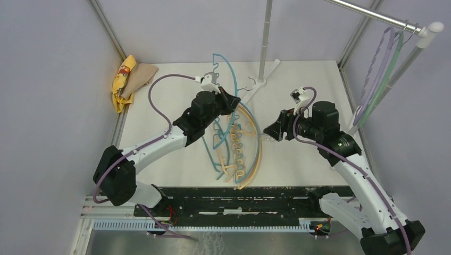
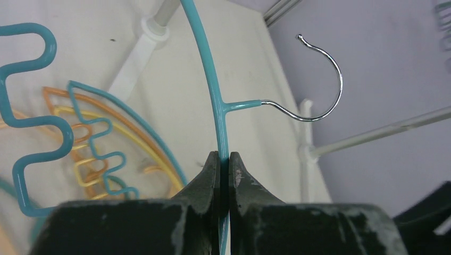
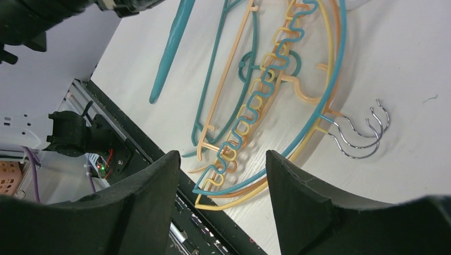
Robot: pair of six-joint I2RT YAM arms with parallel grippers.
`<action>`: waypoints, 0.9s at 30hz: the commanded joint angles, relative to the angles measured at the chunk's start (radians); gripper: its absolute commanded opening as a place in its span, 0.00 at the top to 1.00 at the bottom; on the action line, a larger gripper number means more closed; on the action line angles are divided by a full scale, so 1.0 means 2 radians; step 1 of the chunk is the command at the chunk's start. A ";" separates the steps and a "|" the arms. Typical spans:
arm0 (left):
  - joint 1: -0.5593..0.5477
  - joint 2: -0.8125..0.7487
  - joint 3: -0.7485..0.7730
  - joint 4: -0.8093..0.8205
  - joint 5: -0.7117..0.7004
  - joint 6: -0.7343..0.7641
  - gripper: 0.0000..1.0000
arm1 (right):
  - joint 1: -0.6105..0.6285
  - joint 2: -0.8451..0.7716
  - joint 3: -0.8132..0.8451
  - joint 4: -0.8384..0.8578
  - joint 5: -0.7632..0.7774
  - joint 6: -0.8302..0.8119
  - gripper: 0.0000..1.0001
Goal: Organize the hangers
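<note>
My left gripper [image 2: 224, 156] is shut on the curved bar of a teal hanger [image 2: 213, 79], just below the stem of its metal hook [image 2: 330, 101]. From above, that teal hanger [image 1: 226, 66] arcs up and back from the left gripper [image 1: 230, 101], lifted off the table. A pile of teal, tan-orange and yellow hangers [image 1: 239, 151] lies mid-table below it. My right gripper [image 1: 270, 130] hovers open just right of the pile. In its wrist view the pile [image 3: 276, 79] lies beyond the right gripper [image 3: 220, 154], metal hooks [image 3: 361, 133] pointing right. Lilac and pale green hangers [image 1: 380, 69] hang on the rail.
The rack's rail [image 1: 372, 13] crosses the top right corner, and its upright pole [image 1: 264, 42] and white foot [image 1: 260, 82] stand at the back centre. A yellow-and-tan cloth [image 1: 127, 79] lies at the back left. Grey walls close in both sides.
</note>
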 commanded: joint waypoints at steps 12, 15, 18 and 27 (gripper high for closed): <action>-0.009 0.021 0.013 0.183 0.064 -0.243 0.97 | 0.137 0.098 -0.001 0.162 0.119 0.016 0.30; -0.009 0.026 0.007 0.190 0.061 -0.248 0.97 | 0.153 0.106 0.003 0.166 0.135 0.012 0.29; -0.010 0.032 0.007 0.195 0.056 -0.251 0.97 | 0.165 0.119 0.007 0.169 0.143 0.012 0.29; -0.015 0.053 0.030 0.192 0.038 -0.227 0.97 | 0.202 0.126 0.024 0.150 0.182 0.003 0.30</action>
